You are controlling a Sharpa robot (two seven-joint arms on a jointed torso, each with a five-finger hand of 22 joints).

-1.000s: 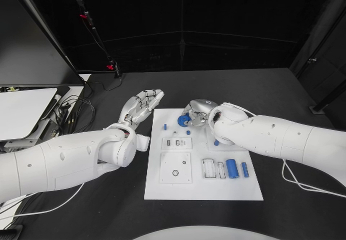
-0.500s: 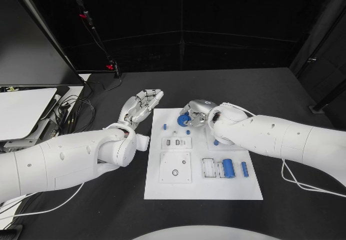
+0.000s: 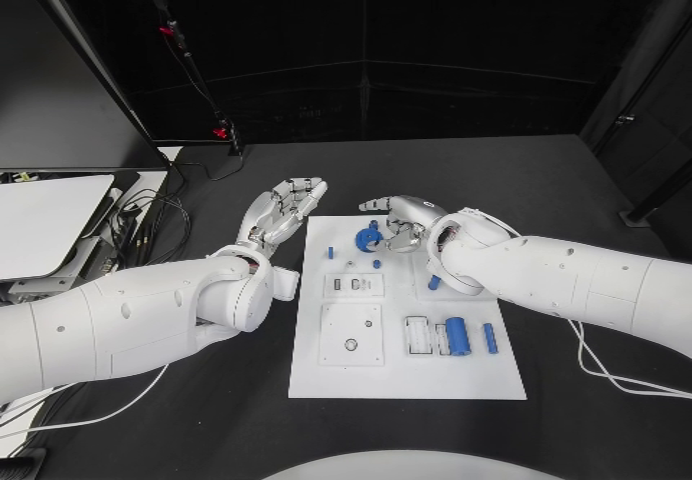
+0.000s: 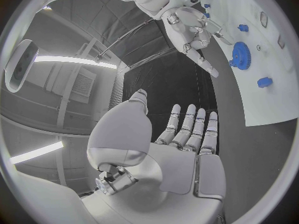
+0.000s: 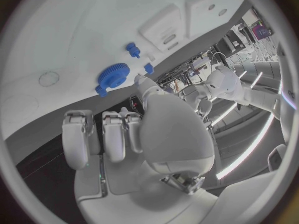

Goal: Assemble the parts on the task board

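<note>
The white task board (image 3: pixel 407 375) lies mid-table. A blue gear (image 3: pixel 369 238) sits at its far end, also in the left wrist view (image 4: pixel 239 54) and the right wrist view (image 5: pixel 113 75). My right hand (image 3: pixel 402 221) hovers just right of the gear with its fingers spread and nothing in them; its thumb tip (image 5: pixel 142 82) is close to the gear. My left hand (image 3: pixel 283 211) is flat and empty, off the board's far left corner. Small blue pegs (image 3: pixel 330 253) stand near the gear. A blue cylinder (image 3: pixel 463 336) and a thin blue piece (image 3: pixel 490 338) lie at the near right.
White fixture blocks (image 3: pixel 352 335) sit on the board's left half. A white side table (image 3: pixel 51 222) and cables (image 3: pixel 144 215) lie at the far left. A stand with red clamps (image 3: pixel 219 133) rises behind the board.
My right hand has opened and drawn back slightly from the blue gear, which stays on the board. The left hand has not moved.
</note>
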